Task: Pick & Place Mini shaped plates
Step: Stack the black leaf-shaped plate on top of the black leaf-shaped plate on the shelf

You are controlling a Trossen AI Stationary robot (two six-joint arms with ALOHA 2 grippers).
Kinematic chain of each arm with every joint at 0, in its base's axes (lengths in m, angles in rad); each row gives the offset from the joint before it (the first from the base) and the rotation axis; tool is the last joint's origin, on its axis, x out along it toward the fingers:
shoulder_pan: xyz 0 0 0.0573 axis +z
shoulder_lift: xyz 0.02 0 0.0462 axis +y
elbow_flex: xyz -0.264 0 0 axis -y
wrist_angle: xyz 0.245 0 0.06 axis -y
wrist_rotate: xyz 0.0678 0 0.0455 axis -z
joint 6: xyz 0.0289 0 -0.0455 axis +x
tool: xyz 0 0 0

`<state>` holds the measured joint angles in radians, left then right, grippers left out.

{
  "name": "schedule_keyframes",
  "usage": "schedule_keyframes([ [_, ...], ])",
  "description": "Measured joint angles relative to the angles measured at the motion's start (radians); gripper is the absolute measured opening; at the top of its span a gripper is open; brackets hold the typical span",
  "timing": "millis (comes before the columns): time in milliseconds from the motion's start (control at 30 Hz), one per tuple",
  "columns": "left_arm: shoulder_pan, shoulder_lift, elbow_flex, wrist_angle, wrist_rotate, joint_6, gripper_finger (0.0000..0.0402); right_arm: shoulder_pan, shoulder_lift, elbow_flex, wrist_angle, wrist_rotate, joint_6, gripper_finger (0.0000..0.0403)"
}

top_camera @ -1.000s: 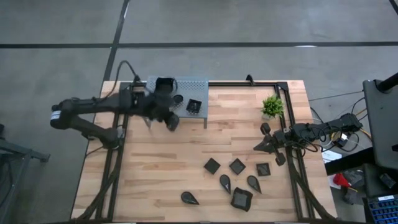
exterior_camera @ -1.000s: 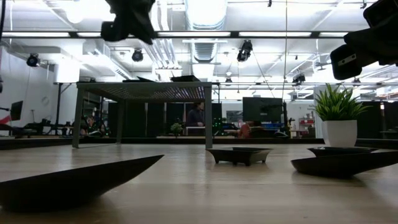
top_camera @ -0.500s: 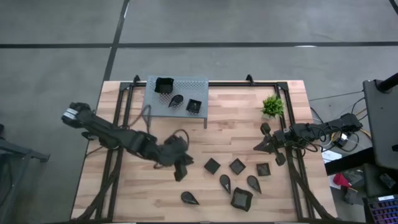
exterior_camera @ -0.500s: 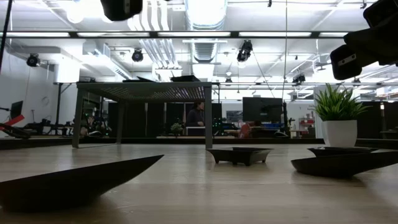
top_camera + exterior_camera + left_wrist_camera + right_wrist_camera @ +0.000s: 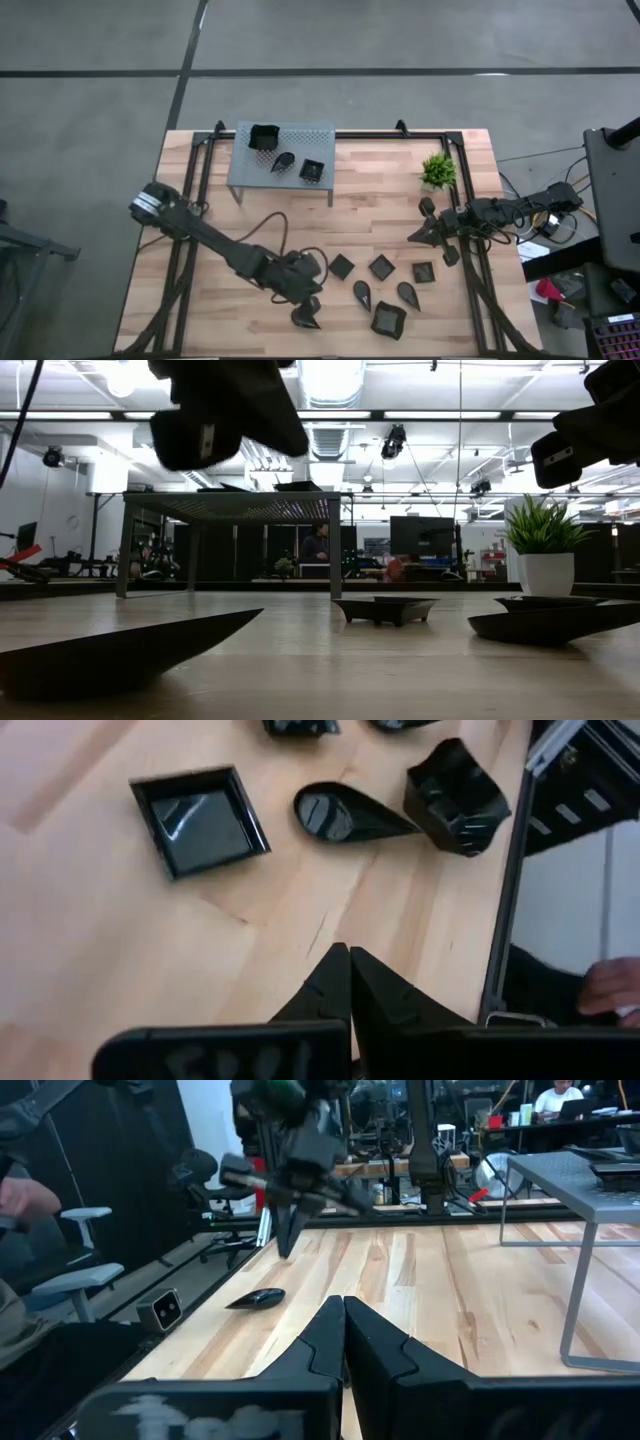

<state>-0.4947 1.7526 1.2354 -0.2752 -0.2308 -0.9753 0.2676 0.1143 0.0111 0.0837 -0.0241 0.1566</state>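
Several small black mini shaped plates lie flat on the wooden table near its near-right part: a square one (image 5: 342, 266), a teardrop one (image 5: 361, 293), a wavy-rimmed one (image 5: 388, 318) and a teardrop one (image 5: 306, 319) nearest the front. Three more plates (image 5: 284, 160) rest on top of the grey perforated stand (image 5: 300, 135) at the far left. My left gripper (image 5: 311, 301) hangs shut above the bare wood, between the front teardrop plate (image 5: 255, 1297) and the square plate (image 5: 200, 818), and touches nothing. My right gripper (image 5: 418, 236) waits shut at the table's right side.
A small green plant (image 5: 437, 170) in a white pot stands at the far right. A black frame rail (image 5: 510, 870) runs along the table's near edge. A person's hand (image 5: 610, 988) shows beyond that edge. Bare wood lies at the table's middle and left.
My left gripper has left the stand at the far left and swung toward the table's near edge and right, sinking as it went. It now hangs low beside the front teardrop plate. The plates have stayed where they were.
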Motion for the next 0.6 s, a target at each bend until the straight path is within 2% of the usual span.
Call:
schedule_keyframes([
  [400, -0.062, 0.124, 0.000, 0.169, 0.085, -0.014, 0.0000, 0.000, 0.000, 0.000, 0.000, 0.000, 0.000, 0.0008],
  [600, -0.065, 0.208, 0.001, 0.303, 0.176, -0.050, 0.0000, 0.000, 0.000, 0.000, 0.000, 0.000, 0.000, 0.0008],
])
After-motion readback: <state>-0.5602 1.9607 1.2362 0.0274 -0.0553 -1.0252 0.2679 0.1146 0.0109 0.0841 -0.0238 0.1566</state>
